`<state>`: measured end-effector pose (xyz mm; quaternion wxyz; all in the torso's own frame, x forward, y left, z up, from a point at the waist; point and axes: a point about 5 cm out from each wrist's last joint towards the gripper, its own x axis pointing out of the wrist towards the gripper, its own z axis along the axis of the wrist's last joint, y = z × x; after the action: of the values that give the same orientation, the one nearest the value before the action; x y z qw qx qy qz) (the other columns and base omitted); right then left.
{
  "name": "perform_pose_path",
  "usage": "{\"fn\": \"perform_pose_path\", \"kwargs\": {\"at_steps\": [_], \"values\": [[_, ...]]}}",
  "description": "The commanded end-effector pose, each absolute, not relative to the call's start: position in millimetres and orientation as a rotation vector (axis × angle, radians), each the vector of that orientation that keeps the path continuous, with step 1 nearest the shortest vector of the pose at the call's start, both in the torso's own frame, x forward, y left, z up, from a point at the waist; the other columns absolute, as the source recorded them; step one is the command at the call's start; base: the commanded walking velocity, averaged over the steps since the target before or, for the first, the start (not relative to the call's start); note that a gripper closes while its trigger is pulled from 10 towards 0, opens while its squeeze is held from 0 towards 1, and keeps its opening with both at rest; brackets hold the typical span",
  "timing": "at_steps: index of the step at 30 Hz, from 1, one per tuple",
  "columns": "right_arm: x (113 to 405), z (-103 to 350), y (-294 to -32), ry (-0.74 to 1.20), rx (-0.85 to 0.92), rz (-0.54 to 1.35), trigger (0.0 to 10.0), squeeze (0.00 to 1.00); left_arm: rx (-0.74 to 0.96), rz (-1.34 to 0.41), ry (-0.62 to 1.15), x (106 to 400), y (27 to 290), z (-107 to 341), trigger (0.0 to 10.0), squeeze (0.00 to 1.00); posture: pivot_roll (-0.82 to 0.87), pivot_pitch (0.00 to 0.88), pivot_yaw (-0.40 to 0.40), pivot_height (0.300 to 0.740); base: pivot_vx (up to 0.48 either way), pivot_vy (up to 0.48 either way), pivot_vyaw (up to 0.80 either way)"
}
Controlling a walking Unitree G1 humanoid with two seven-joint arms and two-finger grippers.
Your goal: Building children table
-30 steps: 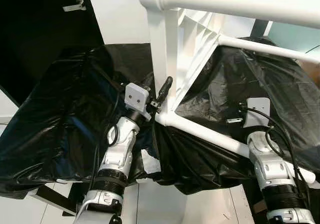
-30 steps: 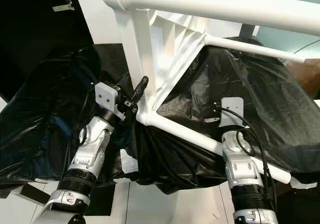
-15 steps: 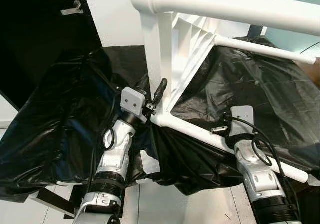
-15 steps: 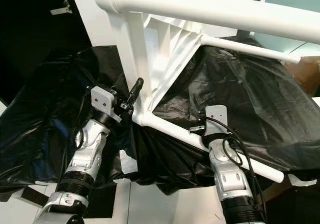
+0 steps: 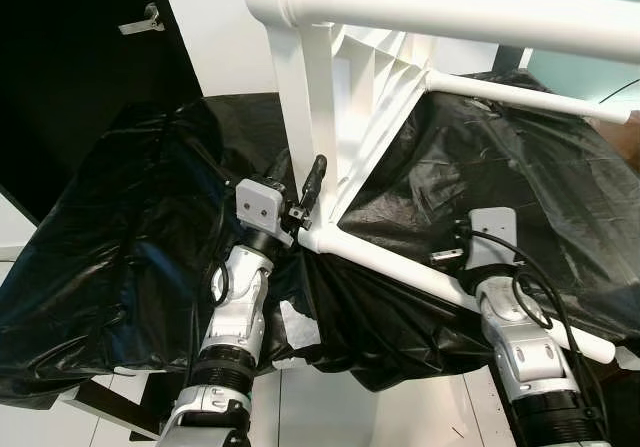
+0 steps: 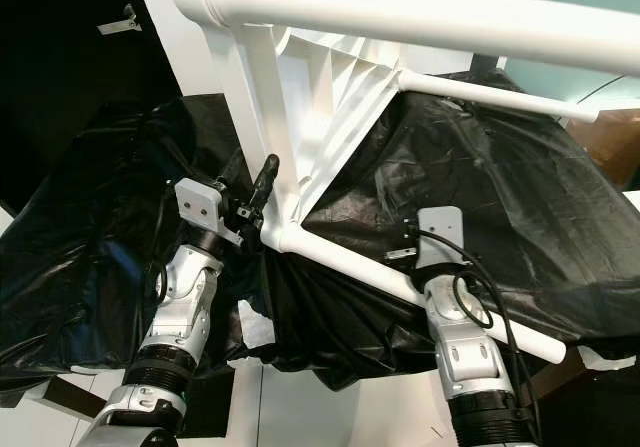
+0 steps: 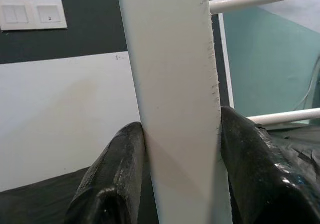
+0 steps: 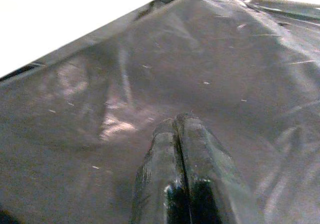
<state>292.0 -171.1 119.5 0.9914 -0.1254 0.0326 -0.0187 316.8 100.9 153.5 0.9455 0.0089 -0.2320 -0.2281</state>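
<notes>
Clamping white plastic table leg (image 7: 172, 108) between left gripper (image 7: 182, 184) fingers so your frame stays steady over black plastic sheet (image 5: 130, 237). Right gripper (image 8: 181, 134), fingers pressed together, empty, is low over black sheet behind round white tube (image 5: 400, 262).

The table frame (image 5: 400, 12) is plain white, with white round legs and white ribs under its top. The plastic sheet (image 5: 130, 237) below it is glossy black with pale grey reflections. Both arms are silver with black joints and black cables. The left gripper (image 7: 177, 149) has shiny black fingers (image 7: 120, 174) on each side of a white bar. The right gripper (image 8: 181, 134) has black fingers too, before the black sheet. The wall (image 5: 215, 27) is white, the door (image 5: 80, 67) is black with a silver handle (image 5: 140, 22). A turquoise wall (image 7: 270, 63) and white switches (image 7: 32, 13) on dark grey show from the left wrist.
</notes>
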Motion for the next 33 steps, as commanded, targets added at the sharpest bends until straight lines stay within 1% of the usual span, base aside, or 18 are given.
{"fn": "perform_pose_path", "kwargs": {"at_steps": [1,6,18,20,23,27,28,31,33], "values": [[291,119,-168,0.073,-0.245,-0.023,10.0,0.0,-0.033,-0.247,-0.165,308,116,91,10.0,0.0,-0.12,0.023,0.049,0.74,0.0,0.0,0.0],[288,117,-170,0.08,-0.243,-0.03,10.0,0.0,-0.044,-0.293,-0.154,308,112,87,10.0,0.0,-0.13,0.025,0.054,0.74,0.0,0.0,0.0],[289,116,-168,0.082,-0.24,-0.031,10.0,0.0,-0.055,-0.319,-0.176,310,106,92,10.0,0.0,-0.13,0.025,0.055,0.74,0.0,0.0,0.0],[289,116,-167,0.083,-0.239,-0.026,10.0,0.0,-0.095,-0.399,-0.205,307,98,95,10.0,0.0,-0.12,0.023,0.053,0.74,0.0,0.0,0.0],[289,116,-167,0.083,-0.239,-0.026,10.0,0.0,-0.101,-0.421,-0.213,306,95,96,10.0,0.0,-0.12,0.023,0.053,0.74,0.0,0.0,0.0],[291,117,-166,0.082,-0.239,-0.021,10.0,0.0,-0.16,-0.636,-0.246,300,68,103,10.0,0.0,-0.12,0.016,0.052,0.74,0.0,0.0,0.0],[291,117,-166,0.082,-0.239,-0.021,10.0,0.0,-0.16,-0.636,-0.246,300,68,103,10.0,0.0,-0.12,0.016,0.052,0.74,0.0,0.0,0.0],[292,117,-165,0.079,-0.239,-0.021,10.0,0.0,-0.176,-0.747,-0.23,297,57,103,10.0,0.0,-0.13,0.015,0.057,0.74,0.0,0.0,0.0],[292,117,-165,0.078,-0.238,-0.021,10.0,0.0,-0.178,-0.758,-0.229,297,56,103,10.0,0.0,-0.13,0.015,0.057,0.74,0.0,0.0,0.0]]}}
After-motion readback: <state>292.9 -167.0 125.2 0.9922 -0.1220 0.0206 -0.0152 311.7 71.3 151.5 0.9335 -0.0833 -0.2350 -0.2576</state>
